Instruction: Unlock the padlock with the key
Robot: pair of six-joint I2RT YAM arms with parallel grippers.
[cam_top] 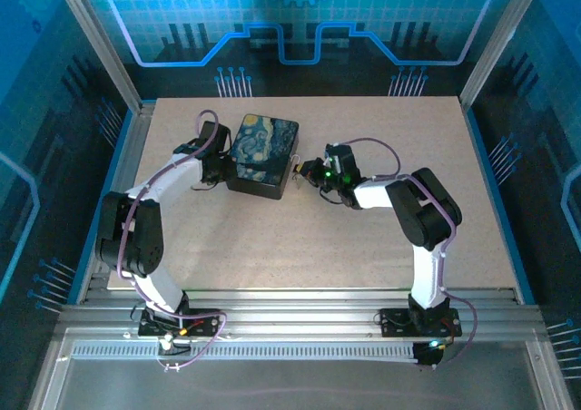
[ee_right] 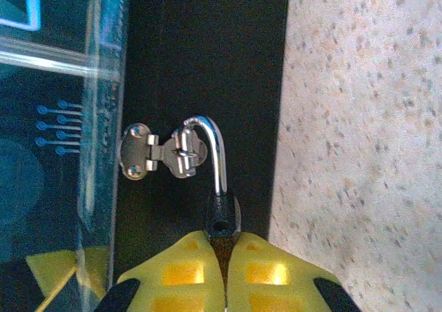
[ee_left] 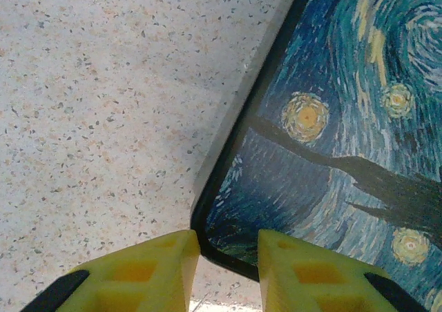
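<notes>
Left gripper point(ee_left: 228, 248) stands part open astride a corner of the box point(ee_left: 331, 119), one finger point(ee_left: 148, 270) against its edge; whether it grips cannot be told. Padlock point(ee_right: 222, 214) is hooked by its shackle point(ee_right: 215, 150) through the hasp point(ee_right: 162, 153) on the box's side. Right gripper point(ee_right: 222, 239) is closed, tips at the padlock's body; what they pinch is hidden

1. The counter point(cam_top: 318, 247) is a pale, speckled board with metal rails point(cam_top: 300, 306) along its near edge and its left side.
2. A dark box point(cam_top: 263, 154) with a swirling blue-and-yellow painted lid lies flat on it, far and left of centre.
</notes>
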